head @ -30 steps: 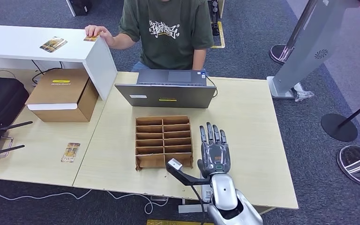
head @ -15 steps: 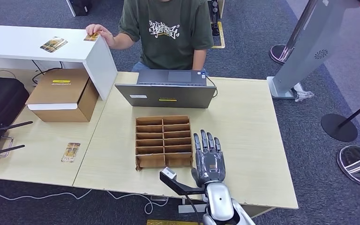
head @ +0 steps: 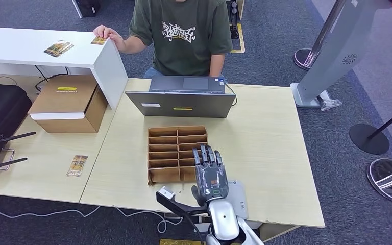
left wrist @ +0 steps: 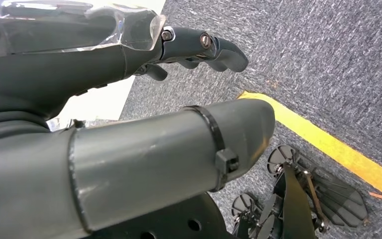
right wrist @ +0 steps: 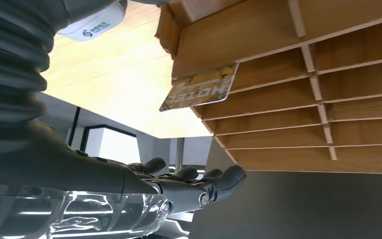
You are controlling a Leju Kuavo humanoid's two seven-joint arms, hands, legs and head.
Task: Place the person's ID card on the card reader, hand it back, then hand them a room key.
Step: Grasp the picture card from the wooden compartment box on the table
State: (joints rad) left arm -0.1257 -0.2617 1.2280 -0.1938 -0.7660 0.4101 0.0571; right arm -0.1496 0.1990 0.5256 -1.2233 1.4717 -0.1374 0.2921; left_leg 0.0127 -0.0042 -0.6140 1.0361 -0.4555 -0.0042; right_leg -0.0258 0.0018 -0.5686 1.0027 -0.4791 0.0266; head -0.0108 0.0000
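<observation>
My right hand hovers flat over the near right corner of the brown slotted organizer, fingers straight and apart, holding nothing. In the right wrist view the fingers reach out beside the organizer, where a yellow-brown "HOTEL" card sticks out of one slot. The white card reader lies on the table just right of my wrist, also the reader. The person's hand rests on a small card at the white counter's corner. My left hand hangs over the floor, empty, fingers loosely extended.
A grey laptop stands behind the organizer. Another card lies on the white counter, and one more on the left table. A cardboard box and a black bag sit at the left.
My right hand has moved left and back toward me, from beside the organizer to over its near right corner, uncovering the white card reader. The person's hand stayed at the counter's corner.
</observation>
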